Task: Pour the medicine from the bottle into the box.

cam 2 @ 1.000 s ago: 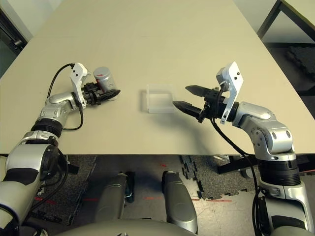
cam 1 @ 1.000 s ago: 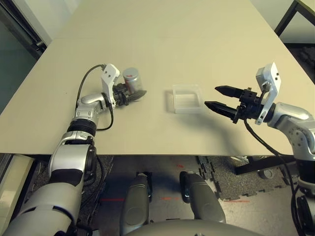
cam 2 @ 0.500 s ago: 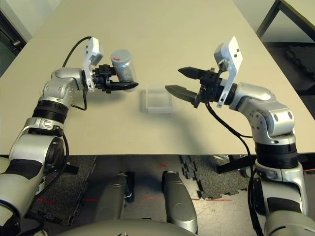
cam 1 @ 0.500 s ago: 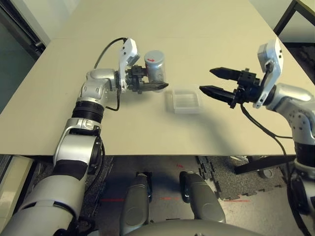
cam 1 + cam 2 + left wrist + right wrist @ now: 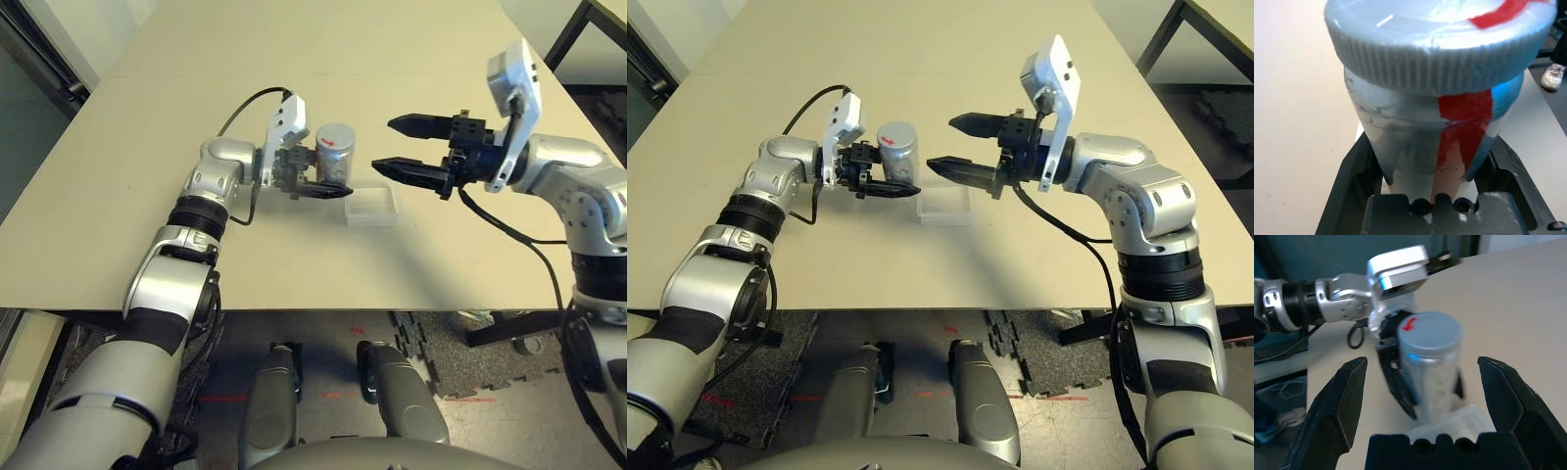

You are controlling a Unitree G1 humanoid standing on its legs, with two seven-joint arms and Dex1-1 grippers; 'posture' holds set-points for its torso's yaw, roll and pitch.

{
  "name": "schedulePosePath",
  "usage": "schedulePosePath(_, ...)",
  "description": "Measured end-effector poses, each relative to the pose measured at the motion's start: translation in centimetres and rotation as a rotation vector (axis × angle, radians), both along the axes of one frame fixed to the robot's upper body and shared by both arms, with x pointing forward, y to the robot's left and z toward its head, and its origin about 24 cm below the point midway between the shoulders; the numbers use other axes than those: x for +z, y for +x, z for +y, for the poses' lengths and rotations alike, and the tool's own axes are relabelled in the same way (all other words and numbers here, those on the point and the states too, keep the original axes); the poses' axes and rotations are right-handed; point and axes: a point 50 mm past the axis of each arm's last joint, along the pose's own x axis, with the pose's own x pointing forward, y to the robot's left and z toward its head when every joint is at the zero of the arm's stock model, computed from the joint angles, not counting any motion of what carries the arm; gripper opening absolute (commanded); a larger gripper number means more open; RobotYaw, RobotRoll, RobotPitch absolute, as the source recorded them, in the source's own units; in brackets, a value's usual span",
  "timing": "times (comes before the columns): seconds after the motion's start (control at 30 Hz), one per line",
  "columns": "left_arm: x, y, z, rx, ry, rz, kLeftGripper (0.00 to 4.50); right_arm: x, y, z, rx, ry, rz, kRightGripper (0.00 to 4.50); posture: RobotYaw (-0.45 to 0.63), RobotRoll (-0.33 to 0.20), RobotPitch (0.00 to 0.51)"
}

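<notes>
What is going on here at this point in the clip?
The left tool is shut on the bottle, holding it upright above the table, right beside the clear box. The grey cap is on the bottle, so nothing has been poured. The right tool is open and level with the cap, its fingers pointing at the bottle, probably about to take the cap off.

beige table [image 5: 411,59], dark matted floor [image 5: 460,372]
</notes>
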Motion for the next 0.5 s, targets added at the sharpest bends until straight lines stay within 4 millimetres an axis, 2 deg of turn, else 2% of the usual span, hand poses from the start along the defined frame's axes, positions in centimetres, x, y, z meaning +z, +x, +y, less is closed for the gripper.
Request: schedulePosePath(0.5,-0.7,0.1,-0.8,-0.022,0.018,-0.015,2.72,-0.1,1.7,1.5,-0.047,-0.002,-0.022,4.50,-0.06,0.000,0.185)
